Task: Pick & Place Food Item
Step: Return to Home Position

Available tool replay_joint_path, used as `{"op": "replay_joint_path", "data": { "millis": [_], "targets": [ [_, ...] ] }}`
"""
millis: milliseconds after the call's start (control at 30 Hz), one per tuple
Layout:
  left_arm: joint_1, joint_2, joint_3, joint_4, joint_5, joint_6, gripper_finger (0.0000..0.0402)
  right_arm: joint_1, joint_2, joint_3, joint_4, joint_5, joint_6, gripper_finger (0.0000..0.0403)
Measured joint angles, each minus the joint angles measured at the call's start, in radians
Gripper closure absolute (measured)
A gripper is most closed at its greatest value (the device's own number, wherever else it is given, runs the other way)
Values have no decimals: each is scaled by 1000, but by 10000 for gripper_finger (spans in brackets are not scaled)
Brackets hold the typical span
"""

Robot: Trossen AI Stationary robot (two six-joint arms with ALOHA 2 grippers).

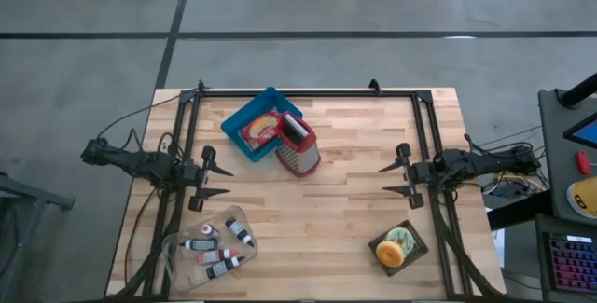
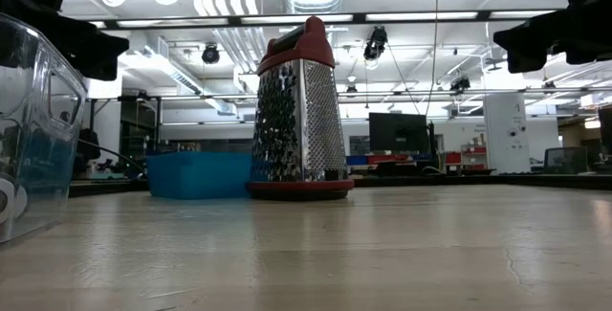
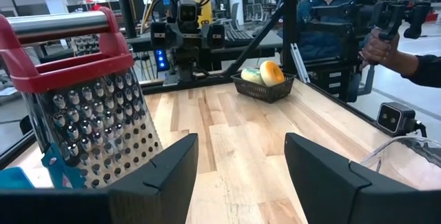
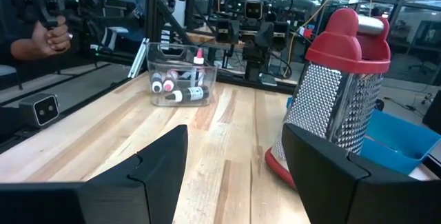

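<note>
Pale wood table [image 1: 345, 200], an arm at either side: the left gripper [image 1: 229, 182] hangs at the left edge and the right gripper [image 1: 382, 180] at the right edge, each with fingers spread apart and holding nothing; the popcorn bag [image 1: 263, 130] lies in the blue bin [image 1: 244, 117] near the rear edge, a red-trimmed grater [image 1: 298, 144] upright just beside it; food colouring bottles [image 1: 224, 247] sit in the transparent bin [image 1: 177, 247] at the front left corner; the orange donut [image 1: 395, 252] rests in the black bin [image 1: 377, 246] by the front right corner.
</note>
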Motion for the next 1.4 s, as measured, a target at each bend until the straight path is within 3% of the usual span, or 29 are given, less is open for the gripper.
{"op": "replay_joint_path", "data": {
  "millis": [400,733,900,1200,1400],
  "targets": [
    [0,-1,0,2,0,3,181,0,93,0,0,0,5,170],
    [0,0,0,-5,-7,24,181,0,203,0,45,0,116,170],
    [0,0,0,-6,-7,26,181,0,176,0,129,1,73,170],
    [-1,2,2,-17,-6,4,181,0,-3,0,45,13,22,170],
    [-1,3,2,-18,-4,5,181,-2,-10,2,35,58,-3,170]
  ]
}}
